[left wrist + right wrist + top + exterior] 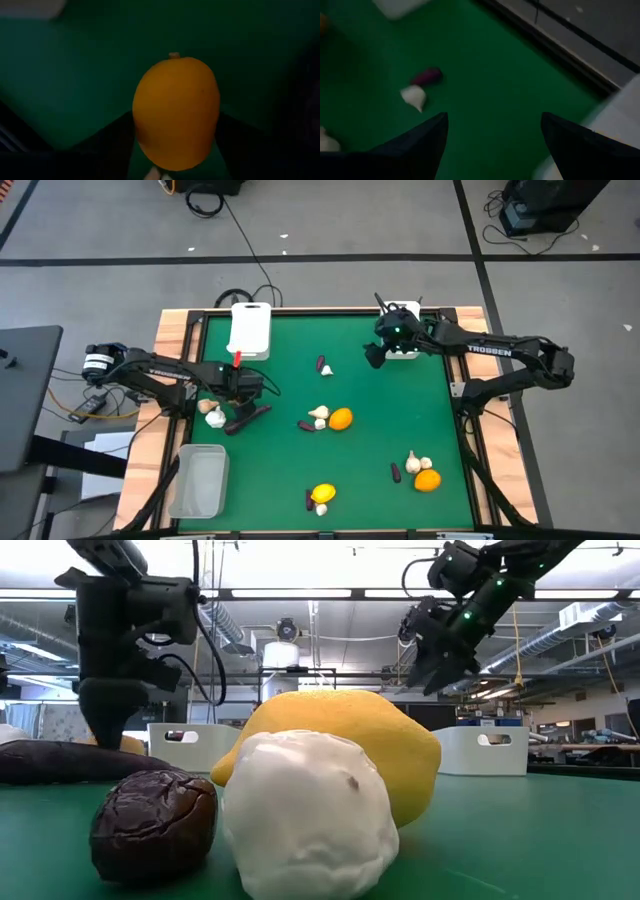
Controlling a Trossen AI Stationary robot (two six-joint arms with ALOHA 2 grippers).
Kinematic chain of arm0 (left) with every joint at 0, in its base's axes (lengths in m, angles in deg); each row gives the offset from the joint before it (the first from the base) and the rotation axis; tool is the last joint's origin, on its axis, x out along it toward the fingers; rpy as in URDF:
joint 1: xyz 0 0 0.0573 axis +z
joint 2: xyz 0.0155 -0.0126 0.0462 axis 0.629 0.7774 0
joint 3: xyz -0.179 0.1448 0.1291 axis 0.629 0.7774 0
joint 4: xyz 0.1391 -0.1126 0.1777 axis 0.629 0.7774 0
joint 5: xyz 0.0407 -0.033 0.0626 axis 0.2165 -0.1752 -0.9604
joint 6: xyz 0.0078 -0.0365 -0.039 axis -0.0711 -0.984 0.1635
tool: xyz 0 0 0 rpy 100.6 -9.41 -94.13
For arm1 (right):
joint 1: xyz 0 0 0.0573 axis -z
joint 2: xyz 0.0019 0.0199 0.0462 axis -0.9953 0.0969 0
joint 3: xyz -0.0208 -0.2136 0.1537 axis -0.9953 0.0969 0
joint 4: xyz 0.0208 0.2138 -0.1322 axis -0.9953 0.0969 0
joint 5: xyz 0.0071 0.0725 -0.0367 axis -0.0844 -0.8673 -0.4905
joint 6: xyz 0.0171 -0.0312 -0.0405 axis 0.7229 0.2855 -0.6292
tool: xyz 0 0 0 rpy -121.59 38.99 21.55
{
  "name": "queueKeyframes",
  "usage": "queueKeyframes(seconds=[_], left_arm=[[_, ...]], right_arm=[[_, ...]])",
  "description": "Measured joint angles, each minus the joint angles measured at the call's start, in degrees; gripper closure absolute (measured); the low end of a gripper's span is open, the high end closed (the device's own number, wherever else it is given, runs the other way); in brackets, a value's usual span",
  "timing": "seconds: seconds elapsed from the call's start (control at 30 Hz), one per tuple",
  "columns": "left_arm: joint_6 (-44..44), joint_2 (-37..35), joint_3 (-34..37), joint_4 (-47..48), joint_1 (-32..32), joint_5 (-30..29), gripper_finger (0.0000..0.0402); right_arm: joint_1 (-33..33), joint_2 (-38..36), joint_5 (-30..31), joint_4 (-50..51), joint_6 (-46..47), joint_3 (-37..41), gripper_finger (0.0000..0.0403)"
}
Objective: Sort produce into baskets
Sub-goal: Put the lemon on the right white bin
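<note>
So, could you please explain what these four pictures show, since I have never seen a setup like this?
This is a robot with two dark arms at a green table. One picture looks down from above, one looks level across the tabletop, two come from wrist cameras. Citrus, garlic and small eggplants lie scattered among three baskets. The left gripper is right at an orange citrus; whether it grips it is unclear. The right gripper hangs open and empty by a white basket.
</note>
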State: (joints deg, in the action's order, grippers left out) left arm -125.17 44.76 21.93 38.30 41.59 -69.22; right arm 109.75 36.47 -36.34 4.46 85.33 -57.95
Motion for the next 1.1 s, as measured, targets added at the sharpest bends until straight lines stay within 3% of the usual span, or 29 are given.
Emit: queueKeyframes(seconds=[0.13,0.3,0.4,0.57,0.73,0.93,1.1], left_arm=[[1.4,0.0,-0.8,-2.5,0.0,-4.8,0.0174],[10.8,0.0,-4.3,-10.4,-0.2,-11.0,0.017],[20.2,0.0,-5.7,-19.5,-0.3,-12.0,0.0165],[33.7,0.0,-6.1,-38.2,-0.6,-11.1,0.0164],[39.8,0.9,-6.2,-56.2,-0.2,-10.8,0.0163],[41.8,4.6,-6.2,-71.1,4.6,-3.1,0.0163],[40.6,10.7,-6.8,-81.5,9.8,6.0,0.0163]], right_arm=[[-2.6,0.0,-2.2,-9.0,0.9,3.0,0.0074],[-4.7,0.0,-4.0,-23.1,5.5,7.8,0.0074],[-5.1,0.0,-8.3,-30.6,8.2,10.0,0.0074],[-5.4,0.0,-17.4,-34.3,8.0,11.2,0.0074],[-6.9,0.0,-17.4,-35.2,-1.6,11.2,0.0074],[-7.2,-0.8,-16.0,-38.1,-2.0,11.1,0.0074],[-8.7,-6.4,-6.2,-35.7,-2.7,10.9,0.008]])
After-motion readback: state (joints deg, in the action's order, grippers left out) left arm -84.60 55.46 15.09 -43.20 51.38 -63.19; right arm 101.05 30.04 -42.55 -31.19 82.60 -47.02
